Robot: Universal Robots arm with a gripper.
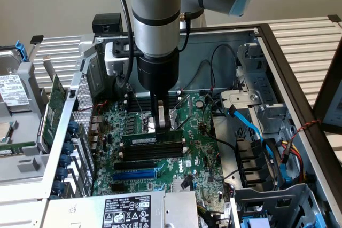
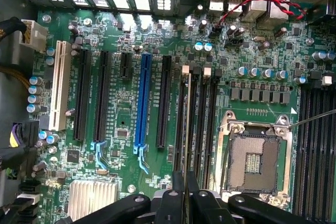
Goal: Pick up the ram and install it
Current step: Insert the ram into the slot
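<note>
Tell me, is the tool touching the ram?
Touching. In the wrist view the thin edge of the ram runs in between the fingers of the shut tool.

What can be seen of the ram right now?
The ram is a long, thin green circuit-board stick with a pale label strip along its face. It stands on edge between the processor socket and the empty black slots, parallel to them. The gripper is shut on its upper edge near the middle. In the wrist view it appears edge-on as a thin line. Whether it is fully seated cannot be told.
</note>
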